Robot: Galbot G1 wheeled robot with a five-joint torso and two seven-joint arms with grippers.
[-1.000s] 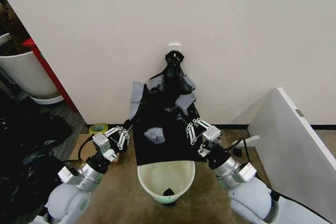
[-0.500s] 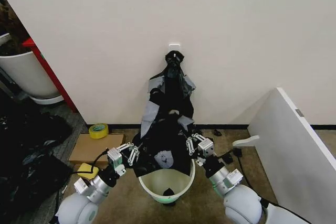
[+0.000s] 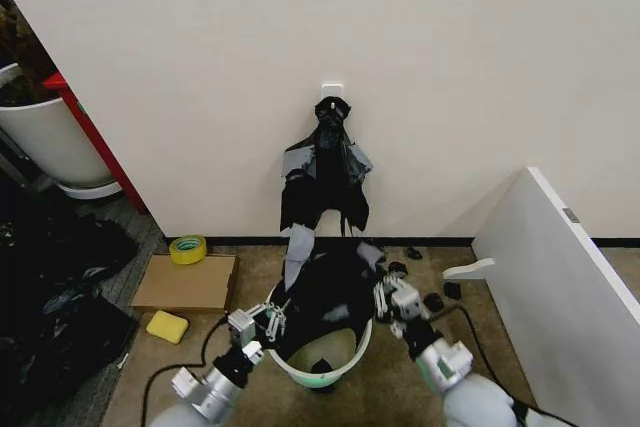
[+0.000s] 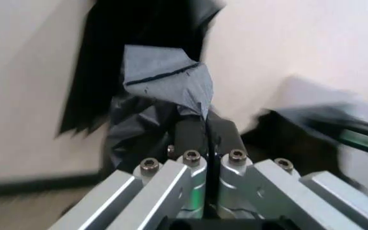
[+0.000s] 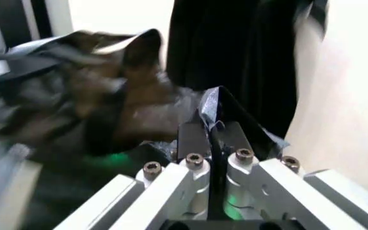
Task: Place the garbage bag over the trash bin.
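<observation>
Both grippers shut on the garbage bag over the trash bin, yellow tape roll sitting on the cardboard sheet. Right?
Yes: the tape roll lies on the back edge of the cardboard sheet, per the head view. The left gripper and right gripper do pinch the garbage bag over the trash bin.

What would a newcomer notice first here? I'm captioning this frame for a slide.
The black bag stretched between both end effectors over the cream bin at the foot of the wall. The left end effector pinches one edge at the bin's left rim, the right end effector the other at its right rim. Above, a knotted bunch of black bags hangs on the wall.
</observation>
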